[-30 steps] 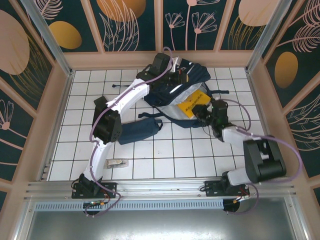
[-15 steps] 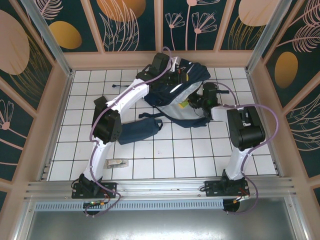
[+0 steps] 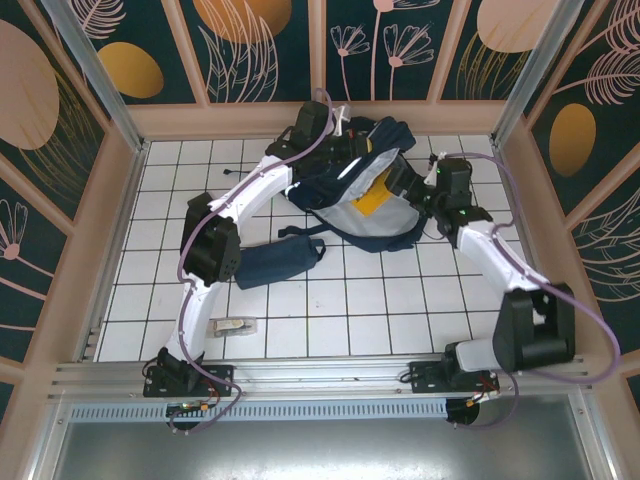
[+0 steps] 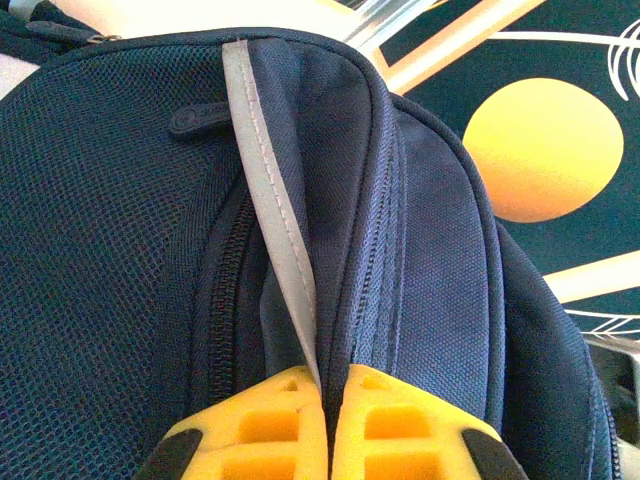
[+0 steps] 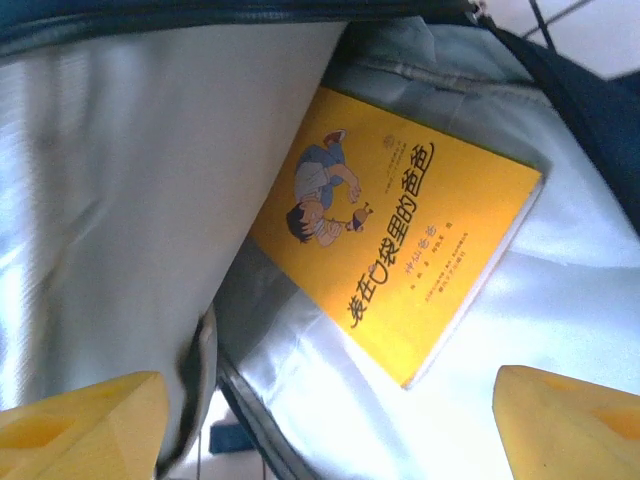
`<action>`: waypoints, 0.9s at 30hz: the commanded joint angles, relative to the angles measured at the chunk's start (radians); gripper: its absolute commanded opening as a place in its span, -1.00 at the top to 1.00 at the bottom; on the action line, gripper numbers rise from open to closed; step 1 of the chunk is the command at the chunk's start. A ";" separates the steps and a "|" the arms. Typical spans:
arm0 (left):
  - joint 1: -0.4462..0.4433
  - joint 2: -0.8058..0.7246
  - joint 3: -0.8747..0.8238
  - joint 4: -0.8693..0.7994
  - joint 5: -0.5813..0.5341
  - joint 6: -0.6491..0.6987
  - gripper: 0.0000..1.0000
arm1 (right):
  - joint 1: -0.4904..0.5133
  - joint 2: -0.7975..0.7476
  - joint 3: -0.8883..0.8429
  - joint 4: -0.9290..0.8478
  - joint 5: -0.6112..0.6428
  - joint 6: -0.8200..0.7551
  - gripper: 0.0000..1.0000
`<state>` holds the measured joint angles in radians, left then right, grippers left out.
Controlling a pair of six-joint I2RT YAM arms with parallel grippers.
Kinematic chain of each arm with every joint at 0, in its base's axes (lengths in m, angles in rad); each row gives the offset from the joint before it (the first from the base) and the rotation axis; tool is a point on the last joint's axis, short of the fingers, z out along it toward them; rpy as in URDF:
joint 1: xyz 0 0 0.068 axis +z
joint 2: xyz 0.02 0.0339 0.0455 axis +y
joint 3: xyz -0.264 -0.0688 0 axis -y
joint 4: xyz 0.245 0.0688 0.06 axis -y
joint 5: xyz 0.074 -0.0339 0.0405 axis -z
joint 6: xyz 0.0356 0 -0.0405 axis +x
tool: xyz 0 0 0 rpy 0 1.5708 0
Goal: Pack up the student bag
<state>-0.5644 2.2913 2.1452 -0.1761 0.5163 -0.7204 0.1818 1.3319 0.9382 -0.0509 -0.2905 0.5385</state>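
Student bag, a large navy-blue fabric backpack with white reflective stripes (image 3: 350, 212), lies at the far middle of the white tiled table (image 3: 330, 310), its mouth gaping toward the right arm. A second ago the right gripper (image 3: 405, 185) carried the thin yellow paperback book (image 3: 372, 200) at the opening. Now that book rests inside on the pale grey lining, and the gripper has drawn back to the rim, jaws wide apart and empty. One item looks packed, so the oblong navy pencil pouch (image 3: 280, 262) beside the left arm is probably next. The left gripper (image 3: 348, 145) holds the bag's top edge. The left wrist view shows its jaws pressed together on a fold of navy fabric beside a reflective stripe (image 4: 270, 200), detail too fine for the overhead view. The right wrist view shows the book's cartoon cover lying slantwise, free of both yellow fingers (image 5: 80, 425).
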 commanded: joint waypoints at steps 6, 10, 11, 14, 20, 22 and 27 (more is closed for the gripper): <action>0.030 -0.028 0.082 0.161 0.010 -0.031 1.00 | 0.170 -0.198 -0.195 -0.013 -0.108 -0.023 -0.66; 0.029 -0.029 0.050 0.175 0.037 -0.047 1.00 | 0.329 -0.140 -0.274 0.201 -0.085 0.057 -0.64; 0.029 -0.032 0.039 0.177 0.037 -0.047 1.00 | 0.357 -0.115 -0.281 0.241 -0.079 0.065 -0.64; 0.029 -0.049 0.001 0.182 0.039 -0.044 1.00 | 0.441 -0.014 -0.263 0.316 -0.038 0.080 -0.63; 0.030 -0.079 -0.063 0.203 0.038 -0.044 1.00 | 0.511 0.217 -0.166 0.377 0.039 0.110 -0.59; 0.029 -0.086 -0.073 0.204 0.038 -0.042 1.00 | 0.525 0.283 -0.132 0.397 0.048 0.112 -0.55; 0.029 -0.091 -0.073 0.204 0.031 -0.036 1.00 | 0.577 0.409 -0.050 0.403 0.038 0.110 -0.46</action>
<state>-0.5552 2.2894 2.0640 -0.0872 0.5678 -0.7582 0.7277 1.6974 0.8322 0.2901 -0.2657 0.6380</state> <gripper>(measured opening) 0.062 0.735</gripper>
